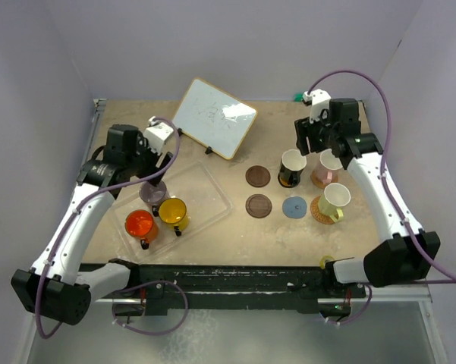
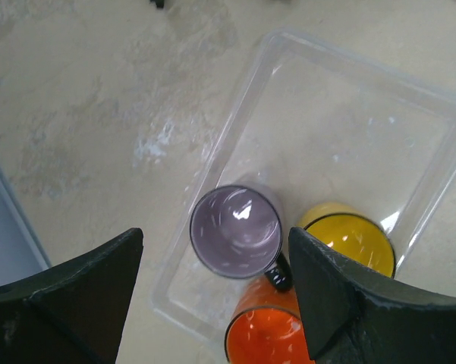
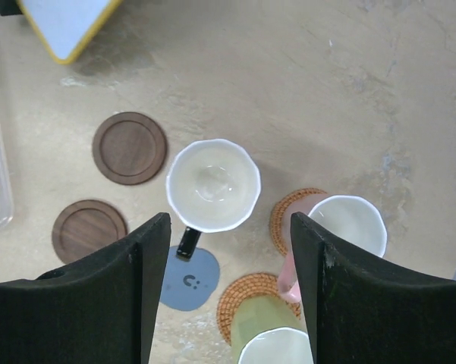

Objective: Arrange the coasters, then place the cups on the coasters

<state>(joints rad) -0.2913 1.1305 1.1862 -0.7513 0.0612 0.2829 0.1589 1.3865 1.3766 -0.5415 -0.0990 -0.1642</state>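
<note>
Inside the clear tray (image 1: 212,189) stand a mauve cup (image 2: 235,231), a yellow cup (image 2: 353,239) and an orange-red cup (image 2: 265,341). My left gripper (image 2: 215,250) hangs open above the mauve cup (image 1: 152,192), its fingers apart from it. My right gripper (image 3: 229,227) is open above the black cup with a white interior (image 3: 212,186); what lies under that cup is hidden. A pink cup (image 3: 349,224) and a yellow-green cup (image 3: 277,345) each stand on a tan woven coaster (image 3: 288,216) (image 3: 239,303). Two dark brown coasters (image 3: 129,148) (image 3: 87,230) and a blue-grey coaster (image 3: 193,282) lie bare.
A small whiteboard with a yellow frame (image 1: 214,118) stands propped at the back middle. A small green object (image 1: 297,96) lies against the back wall. The tray's right end holds nothing.
</note>
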